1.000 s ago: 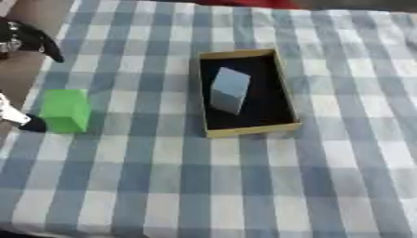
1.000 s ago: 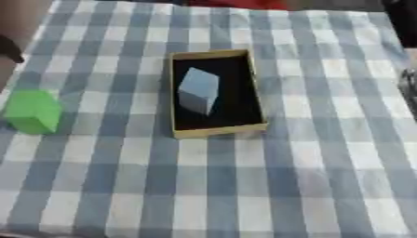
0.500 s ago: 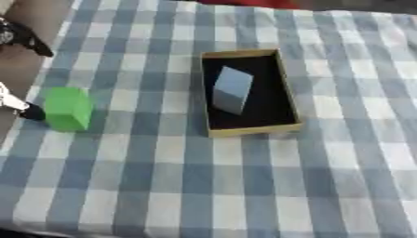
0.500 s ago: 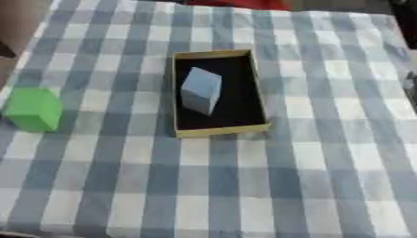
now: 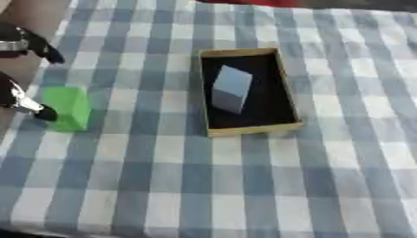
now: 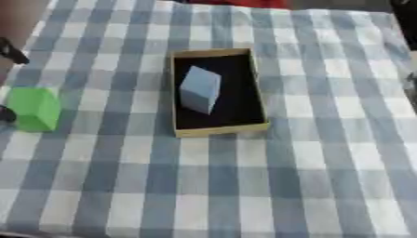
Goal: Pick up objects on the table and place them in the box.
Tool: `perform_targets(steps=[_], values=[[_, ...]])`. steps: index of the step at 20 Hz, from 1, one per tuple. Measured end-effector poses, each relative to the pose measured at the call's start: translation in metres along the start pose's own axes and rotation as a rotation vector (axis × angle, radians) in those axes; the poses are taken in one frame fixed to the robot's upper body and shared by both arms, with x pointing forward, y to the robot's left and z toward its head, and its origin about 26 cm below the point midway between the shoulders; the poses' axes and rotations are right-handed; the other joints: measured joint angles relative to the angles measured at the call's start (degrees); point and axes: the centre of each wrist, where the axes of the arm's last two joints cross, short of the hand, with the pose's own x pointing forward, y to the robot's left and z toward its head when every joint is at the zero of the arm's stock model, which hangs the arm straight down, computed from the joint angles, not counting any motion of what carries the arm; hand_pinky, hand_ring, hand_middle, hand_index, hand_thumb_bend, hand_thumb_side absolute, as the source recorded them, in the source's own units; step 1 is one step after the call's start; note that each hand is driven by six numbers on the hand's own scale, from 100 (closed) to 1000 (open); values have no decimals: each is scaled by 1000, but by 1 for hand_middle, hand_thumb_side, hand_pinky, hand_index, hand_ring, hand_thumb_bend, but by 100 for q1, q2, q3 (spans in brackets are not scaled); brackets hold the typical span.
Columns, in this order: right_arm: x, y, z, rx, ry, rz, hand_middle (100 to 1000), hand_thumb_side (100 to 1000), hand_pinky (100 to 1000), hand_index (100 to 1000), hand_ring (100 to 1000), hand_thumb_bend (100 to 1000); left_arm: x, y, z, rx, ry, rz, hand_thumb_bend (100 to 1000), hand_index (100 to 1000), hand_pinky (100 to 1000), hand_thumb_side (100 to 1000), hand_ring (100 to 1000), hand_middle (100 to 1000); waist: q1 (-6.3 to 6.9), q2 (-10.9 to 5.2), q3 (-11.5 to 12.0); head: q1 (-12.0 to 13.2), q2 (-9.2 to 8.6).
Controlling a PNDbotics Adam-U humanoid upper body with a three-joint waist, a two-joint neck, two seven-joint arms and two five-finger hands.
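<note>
**Green block at the left edge, hand closing in**

Green block (image 5: 67, 108) standing on the checked tablecloth (image 5: 244, 186), near the left border of the table, well apart from the box (image 5: 244, 131). Inside the box already a pale blue-grey block (image 5: 230, 88), tilted, leaning on the dark bottom. Left hand (image 5: 23, 100) coming in from the left side, spread wide: one dark fingertip touching or just beside the lower left face of the green block, another finger (image 5: 36, 44) held higher, apart from it. Nothing gripped yet. Right hand only partly seen, at the right edge of the right eye view.

Judged as the reach before the grasp. Risk from here: closing with only one finger on the block, so pushing it sideways or tipping it instead of pinching it. Block also close to the table border, so a push to the left could send it off. Later, little free room in the box beside the tilted block.
</note>
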Motion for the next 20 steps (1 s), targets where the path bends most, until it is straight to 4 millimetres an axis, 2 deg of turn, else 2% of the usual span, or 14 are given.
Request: perform_targets(steps=[8, 17, 20], values=[[0, 1, 0, -7, 2, -8, 834, 1000, 841, 830, 813, 100, -3, -5, -5, -60, -10, -13, 750, 875, 845, 506, 864, 777, 6, 1, -13, 2, -4], [1, 1, 1, -14, 7, -13, 831, 1000, 841, 828, 812, 100, -6, -14, -26, -76, 19, -9, 669, 841, 809, 543, 804, 725, -7, 8, -35, 9, -9], [1, 1, 1, -15, 8, -14, 830, 1000, 841, 828, 811, 100, -5, -16, -32, -54, 30, -3, 626, 813, 782, 574, 766, 682, -19, 26, -39, 9, -10]])
